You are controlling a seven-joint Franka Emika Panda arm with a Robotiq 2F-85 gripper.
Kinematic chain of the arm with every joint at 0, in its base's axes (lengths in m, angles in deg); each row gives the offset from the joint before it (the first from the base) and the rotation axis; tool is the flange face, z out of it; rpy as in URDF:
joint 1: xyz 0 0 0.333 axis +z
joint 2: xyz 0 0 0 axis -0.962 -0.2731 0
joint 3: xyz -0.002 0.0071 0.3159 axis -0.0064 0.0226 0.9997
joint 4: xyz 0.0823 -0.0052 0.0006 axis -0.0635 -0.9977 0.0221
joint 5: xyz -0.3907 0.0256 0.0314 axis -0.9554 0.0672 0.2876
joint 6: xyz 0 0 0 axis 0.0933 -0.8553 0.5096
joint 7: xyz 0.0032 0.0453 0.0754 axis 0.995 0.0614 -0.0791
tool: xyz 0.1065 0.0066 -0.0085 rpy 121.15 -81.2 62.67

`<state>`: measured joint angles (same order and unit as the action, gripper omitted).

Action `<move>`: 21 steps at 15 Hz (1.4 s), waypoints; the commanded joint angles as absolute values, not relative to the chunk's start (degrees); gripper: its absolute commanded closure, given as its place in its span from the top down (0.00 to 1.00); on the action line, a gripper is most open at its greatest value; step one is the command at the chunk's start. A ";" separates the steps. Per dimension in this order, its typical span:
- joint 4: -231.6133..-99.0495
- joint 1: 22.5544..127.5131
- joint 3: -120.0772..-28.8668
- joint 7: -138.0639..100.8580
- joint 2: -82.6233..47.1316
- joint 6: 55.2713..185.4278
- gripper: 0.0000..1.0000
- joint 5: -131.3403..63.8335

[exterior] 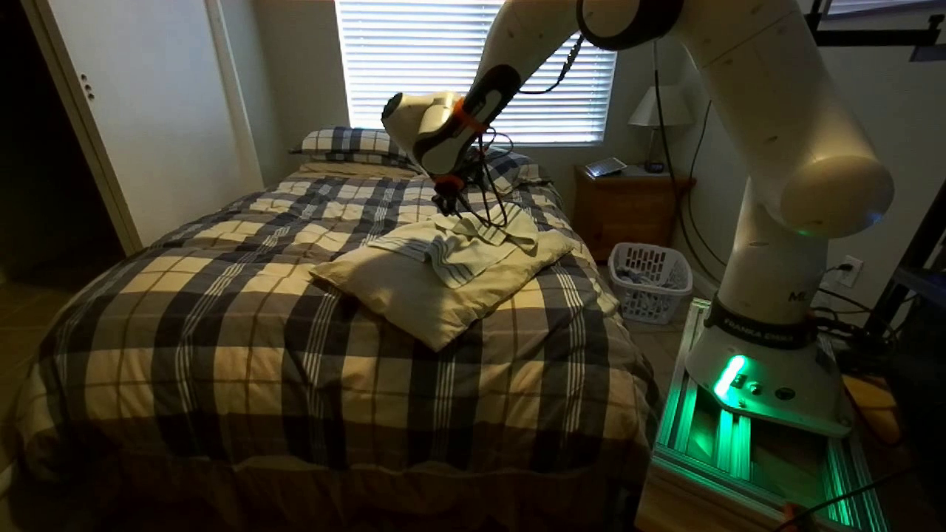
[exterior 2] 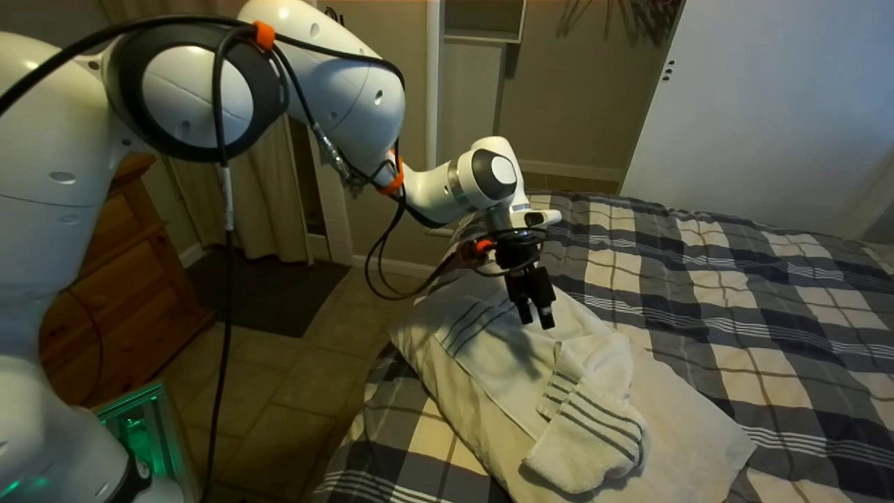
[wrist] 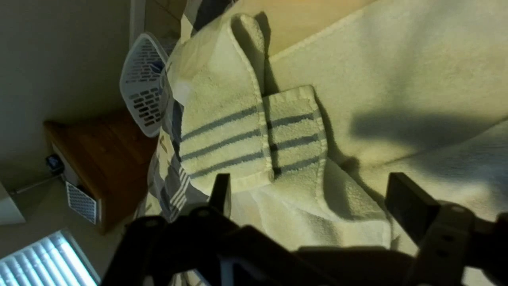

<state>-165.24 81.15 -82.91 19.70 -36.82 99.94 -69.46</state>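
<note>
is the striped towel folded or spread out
Partly folded: the wrist view shows the towel with striped parts overlapping and another section spread flatter.

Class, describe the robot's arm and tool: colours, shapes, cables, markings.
The white Panda arm has rounded segments, dark joint rings and "FRANKA EMIKA" on its black base band. Orange straps hold black cables. The black tool has two blocky fingers.

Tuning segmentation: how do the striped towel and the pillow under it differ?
Pattern: the towel has dark stripes; the pillow looks plain.
Shape: the towel is rumpled and partly folded over; the pillow lies flat.
Support: the towel rests on the pillow; the pillow rests on the plaid bedspread.
Shared: both are pale.
</note>
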 commanded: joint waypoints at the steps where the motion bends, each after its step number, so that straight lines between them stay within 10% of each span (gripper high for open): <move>1: -171.97 79.06 -81.23 15.22 -33.27 109.06 1.00 -71.92; 15: -178.48 73.64 -83.94 -1.44 -31.87 124.55 0.98 -71.79; 21: -177.86 72.91 -84.96 -4.85 -33.09 127.64 0.44 -71.37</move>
